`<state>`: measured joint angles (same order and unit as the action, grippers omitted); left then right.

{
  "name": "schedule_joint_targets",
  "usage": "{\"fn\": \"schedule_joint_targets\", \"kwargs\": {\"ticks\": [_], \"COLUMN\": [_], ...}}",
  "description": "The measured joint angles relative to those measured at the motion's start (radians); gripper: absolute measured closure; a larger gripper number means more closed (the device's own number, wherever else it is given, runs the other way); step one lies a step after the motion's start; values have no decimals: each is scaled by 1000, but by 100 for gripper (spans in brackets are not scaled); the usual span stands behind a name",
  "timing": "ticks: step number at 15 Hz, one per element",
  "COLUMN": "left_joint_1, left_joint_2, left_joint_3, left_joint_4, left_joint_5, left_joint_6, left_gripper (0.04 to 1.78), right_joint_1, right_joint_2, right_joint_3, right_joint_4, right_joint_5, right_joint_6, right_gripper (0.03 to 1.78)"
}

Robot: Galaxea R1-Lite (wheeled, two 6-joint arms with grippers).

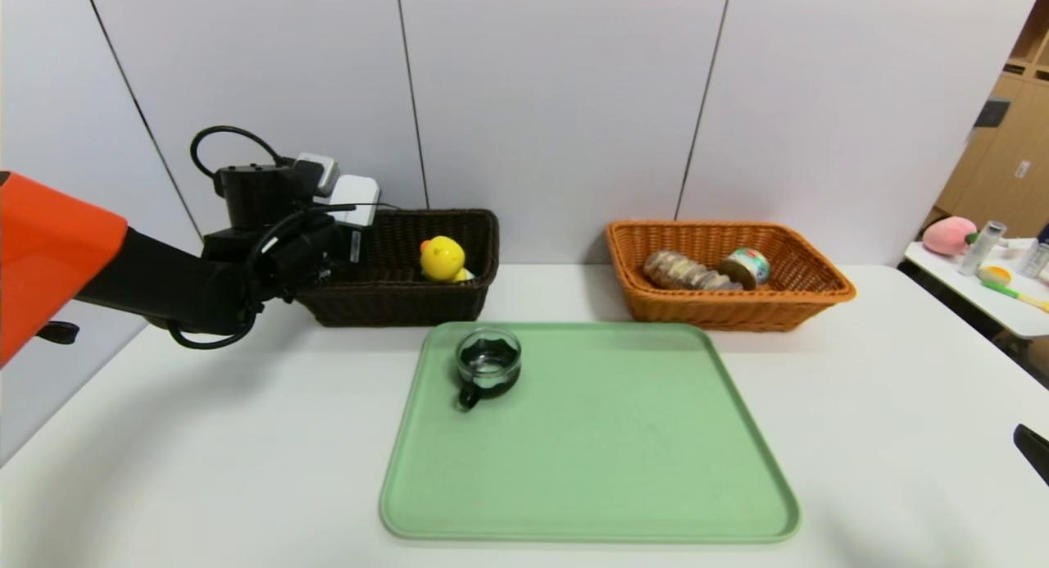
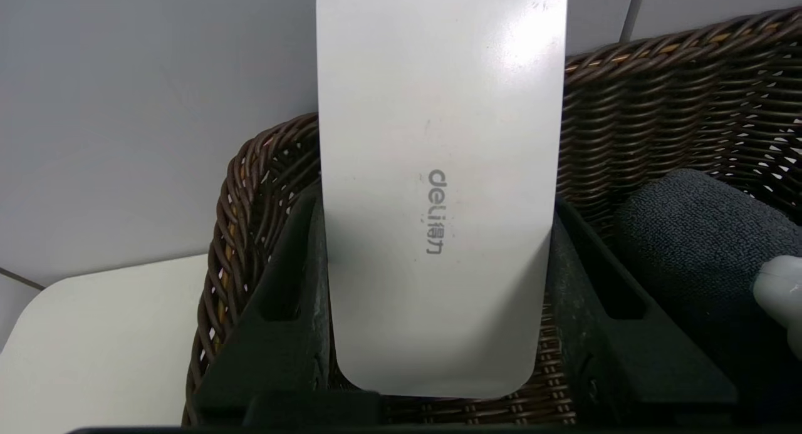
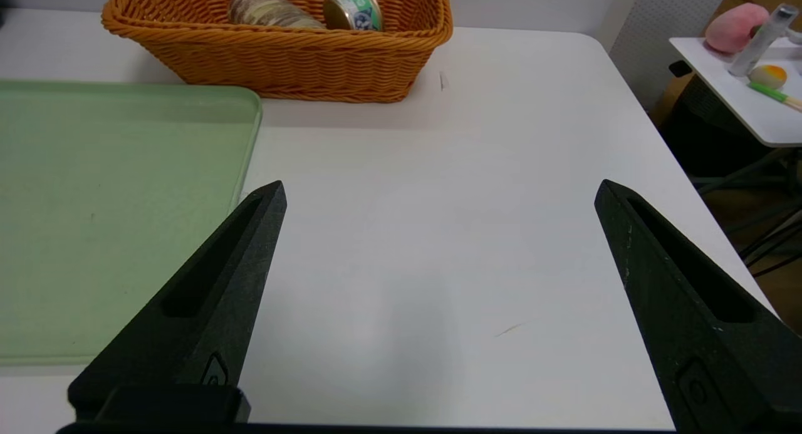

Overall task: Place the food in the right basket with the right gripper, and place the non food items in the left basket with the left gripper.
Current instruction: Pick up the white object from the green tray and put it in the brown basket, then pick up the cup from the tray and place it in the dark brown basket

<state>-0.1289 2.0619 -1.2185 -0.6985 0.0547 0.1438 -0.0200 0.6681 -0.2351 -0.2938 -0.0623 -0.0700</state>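
My left gripper [image 2: 433, 199] is shut on the flat white rounded box [image 2: 438, 108], holding it by its sides over the left end of the dark brown left basket [image 1: 393, 306]. Inside that basket lie the rolled dark grey cloth [image 2: 689, 233] and the yellow duck toy [image 1: 442, 258]. The clear glass cup [image 1: 488, 363] with a black handle stands on the green tray [image 1: 615, 437]. The bread roll [image 1: 684, 271] and the tin [image 1: 747, 266] rest in the orange-tan right basket [image 1: 737, 306]. My right gripper [image 3: 438, 193] hangs open over bare table to the right of the tray.
Both baskets stand against the back wall behind the tray. A side table [image 1: 983, 289] with small items sits beyond the table's right edge. White tabletop surrounds the tray on both sides.
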Motion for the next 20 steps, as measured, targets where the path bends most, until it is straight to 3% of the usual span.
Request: {"fn": "schedule_joint_targets", "kwargs": {"ticks": [7, 12, 20], "left_joint_1": [1, 2, -12], "left_joint_2": [-4, -17, -110], "left_joint_3": [30, 47, 33], "left_joint_4": [-62, -98, -47], "left_joint_5": [1, 0, -36], "left_joint_6": [23, 36, 32], "left_gripper": [82, 47, 25], "right_joint_1": [0, 0, 0], "right_joint_2": [-4, -11, -26], "right_joint_3": [-1, -1, 0], "right_joint_4": [2, 3, 8], "right_joint_5": [0, 0, 1], "right_joint_6": [-1, -3, -4], "right_gripper": [11, 11, 11]}}
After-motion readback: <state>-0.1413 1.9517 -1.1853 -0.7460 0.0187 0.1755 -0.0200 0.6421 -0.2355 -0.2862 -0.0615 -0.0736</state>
